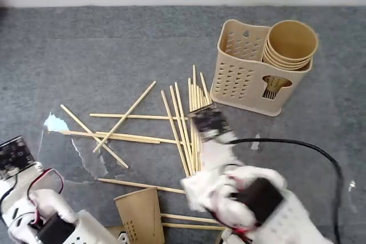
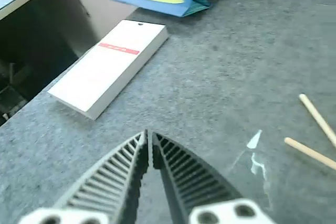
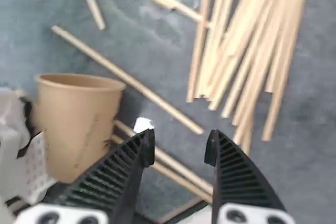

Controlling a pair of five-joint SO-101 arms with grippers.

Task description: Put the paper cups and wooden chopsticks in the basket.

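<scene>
Wooden chopsticks (image 1: 194,92), pale and thin, are lying scattered on the grey fabric-covered tabletop (image 1: 114,44). The densest bundle is running lengthwise from the arms toward the beige perforated plastic basket (image 1: 234,78) and ending just beside its near wall. The right hand (image 1: 209,123) is hovering over that bundle with its fingers spread and nothing between them. That is putting it far nearer than the left hand (image 2: 149,140), which is sitting closed and empty over the tabletop's left side, with two stick ends lying off to one side of it. Judging from the right wrist view, the gap between the fingers is lining up across the sticks' long axis, which is favouring a pinch. I am counting about eight sticks in the bundle and eight loose ones, though overlaps are hiding the exact number. One tan paper cup (image 1: 140,212) is waiting between the two arms. A nested stack of tan paper cups (image 1: 291,41), four or five by the rims, is already sitting in the single basket.
</scene>
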